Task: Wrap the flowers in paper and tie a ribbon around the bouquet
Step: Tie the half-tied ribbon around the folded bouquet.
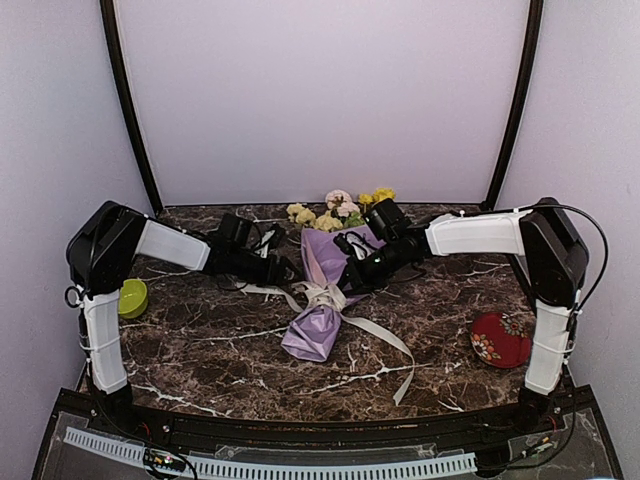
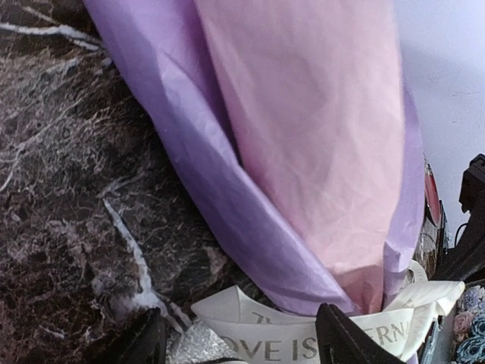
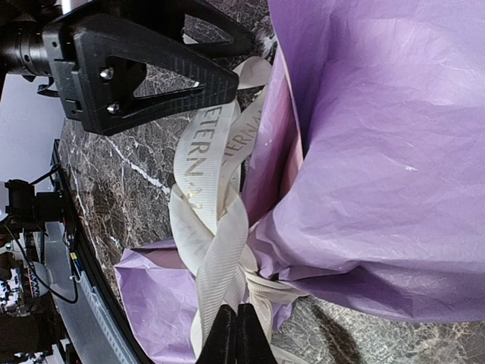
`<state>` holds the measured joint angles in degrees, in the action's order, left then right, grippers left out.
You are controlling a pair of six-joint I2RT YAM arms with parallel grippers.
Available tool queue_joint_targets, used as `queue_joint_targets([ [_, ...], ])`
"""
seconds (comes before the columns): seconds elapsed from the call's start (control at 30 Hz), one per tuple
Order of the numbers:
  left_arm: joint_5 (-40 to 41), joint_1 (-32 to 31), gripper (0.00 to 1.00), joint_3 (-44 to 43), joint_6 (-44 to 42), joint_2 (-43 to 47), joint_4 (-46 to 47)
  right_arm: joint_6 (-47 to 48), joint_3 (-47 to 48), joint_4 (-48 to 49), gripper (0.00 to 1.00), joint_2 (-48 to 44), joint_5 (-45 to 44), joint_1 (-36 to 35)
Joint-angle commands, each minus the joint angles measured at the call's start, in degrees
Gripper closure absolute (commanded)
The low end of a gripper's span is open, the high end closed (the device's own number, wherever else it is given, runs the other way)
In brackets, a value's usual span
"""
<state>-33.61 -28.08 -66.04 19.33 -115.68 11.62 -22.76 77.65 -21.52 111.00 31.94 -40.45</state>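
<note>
Right gripper fingertips were pressed together at the bouquet's ribbon knot; couldn't tell if fabric was pinched. Left gripper sat just left of the bouquet, jaws spread. Ribbon print read "ETERNA", "OVE IS". Flowers stuck out the bouquet's far end.

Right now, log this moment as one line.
lilac paper-wrapped flower bouquet: lying on dark marble table | cream printed fabric ribbon: crossed round it | left gripper: open at ribbon | right gripper: shut at crossing

The ribbon shows part-words "OVE IS" and "ERNA", and "ETERNA" in the right wrist view
</note>
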Motion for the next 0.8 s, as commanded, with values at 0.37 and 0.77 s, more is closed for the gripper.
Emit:
queue_joint_targets([
  [0.37, -6.10, -1.47, 0.41, -3.25, 1.68, -2.46, -3.03, -0.03, -1.23, 1.39, 1.00, -1.89, -0.12, 0.13],
  [0.77, -7.67, -1.42, 1.00, -2.91, 1.73, -0.86, -3.59, 0.16, -0.57, 0.87, 1.00, -2.24, -1.20, 0.18],
])
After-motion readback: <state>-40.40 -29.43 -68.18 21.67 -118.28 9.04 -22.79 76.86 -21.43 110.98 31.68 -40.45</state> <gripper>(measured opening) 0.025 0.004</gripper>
